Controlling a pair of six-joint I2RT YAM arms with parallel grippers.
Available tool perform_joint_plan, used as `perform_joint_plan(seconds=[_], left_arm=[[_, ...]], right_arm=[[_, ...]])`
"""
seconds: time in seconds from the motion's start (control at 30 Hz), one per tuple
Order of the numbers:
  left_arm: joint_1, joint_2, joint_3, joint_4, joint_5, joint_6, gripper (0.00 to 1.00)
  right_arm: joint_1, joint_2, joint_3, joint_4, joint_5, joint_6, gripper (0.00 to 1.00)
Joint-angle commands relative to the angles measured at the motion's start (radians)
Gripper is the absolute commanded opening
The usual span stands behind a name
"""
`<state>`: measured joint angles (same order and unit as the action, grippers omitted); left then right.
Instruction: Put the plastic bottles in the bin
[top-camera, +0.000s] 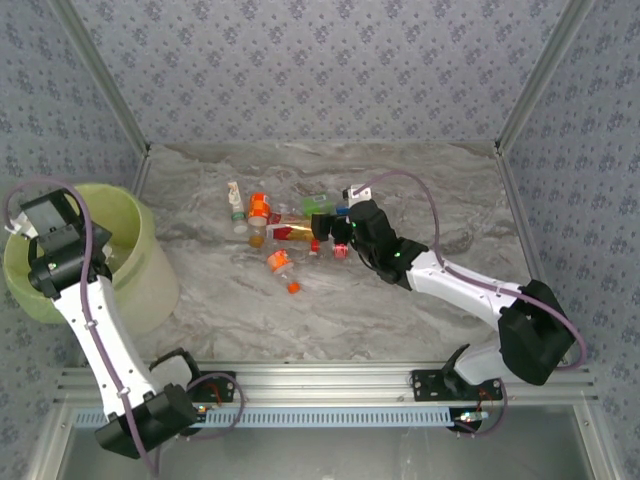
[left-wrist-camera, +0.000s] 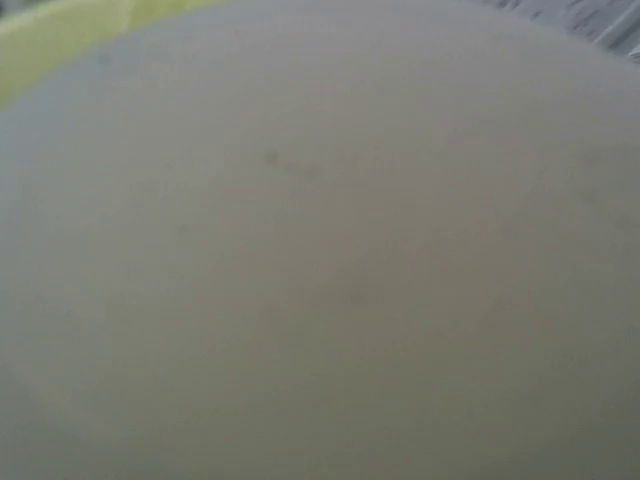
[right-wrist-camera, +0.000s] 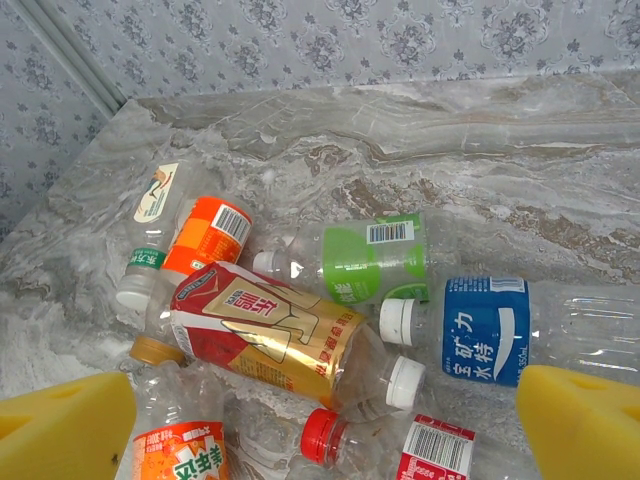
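Several plastic bottles lie in a loose heap on the marble table, left of centre (top-camera: 285, 230). In the right wrist view I see a red-and-gold labelled bottle (right-wrist-camera: 270, 335), a green-labelled one (right-wrist-camera: 370, 260), a blue-labelled one (right-wrist-camera: 490, 330), an orange-labelled one (right-wrist-camera: 205, 235) and a red-capped one (right-wrist-camera: 400, 450). My right gripper (right-wrist-camera: 320, 430) hangs open just over the heap, with its yellow pads (right-wrist-camera: 60, 430) wide apart and nothing between them. The bin (top-camera: 100, 270) stands at the far left. My left gripper (top-camera: 48, 228) points down over the bin; its fingers are hidden.
The left wrist view is a blurred pale surface with a strip of lime-green rim (left-wrist-camera: 60, 40). Patterned walls and metal posts (top-camera: 530, 90) close in the table. A rail (top-camera: 330, 380) runs along the near edge. Bare marble (top-camera: 440, 190) lies to the right.
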<state>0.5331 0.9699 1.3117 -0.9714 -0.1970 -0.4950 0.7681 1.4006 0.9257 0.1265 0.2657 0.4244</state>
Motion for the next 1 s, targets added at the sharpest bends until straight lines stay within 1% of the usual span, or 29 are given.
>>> perform_joint_plan(seconds=[0.0,0.03,0.07,0.1,0.27,0.33,0.53,0.6,0.73,0.83,0.9,0.97], left_arm=[[0.022,-0.031,0.006,-0.021,0.034,-0.055,0.61],[0.021,-0.037,0.012,-0.025,0.011,-0.055,0.78],[0.022,-0.042,0.017,-0.029,-0.005,-0.057,0.97],[0.022,-0.046,0.022,-0.031,-0.010,-0.056,0.99],[0.022,-0.054,0.038,-0.042,-0.014,-0.053,1.00],[0.022,-0.058,0.038,-0.037,0.012,-0.043,1.00],[0.022,-0.085,0.030,0.008,0.225,0.015,0.99],[0.022,-0.106,0.026,0.028,0.262,0.018,0.99],[0.021,-0.121,0.038,0.042,0.302,0.024,0.99],[0.022,-0.129,0.044,0.056,0.368,0.032,0.99],[0.021,-0.146,0.032,0.097,0.466,0.044,1.00],[0.022,-0.172,0.006,0.162,0.574,0.040,0.99]], right_arm=[[0.001,-0.023,0.003,-0.016,0.006,-0.022,1.00],[0.001,-0.023,0.003,-0.016,0.004,-0.026,1.00],[0.001,-0.022,0.002,-0.014,0.006,-0.026,1.00],[0.001,-0.021,0.002,-0.013,0.006,-0.026,1.00],[0.001,-0.019,0.001,-0.008,0.004,-0.026,1.00],[0.001,-0.020,0.001,-0.011,0.002,-0.026,1.00],[-0.001,-0.019,0.003,-0.017,0.004,-0.027,1.00],[0.000,-0.017,0.003,-0.021,0.004,-0.029,1.00],[-0.004,-0.010,0.004,-0.031,0.002,-0.030,1.00],[-0.017,0.004,0.006,-0.055,-0.038,-0.047,1.00],[-0.044,0.019,0.016,-0.107,-0.112,-0.098,0.99],[-0.077,0.032,0.030,-0.179,-0.141,-0.124,0.99]])
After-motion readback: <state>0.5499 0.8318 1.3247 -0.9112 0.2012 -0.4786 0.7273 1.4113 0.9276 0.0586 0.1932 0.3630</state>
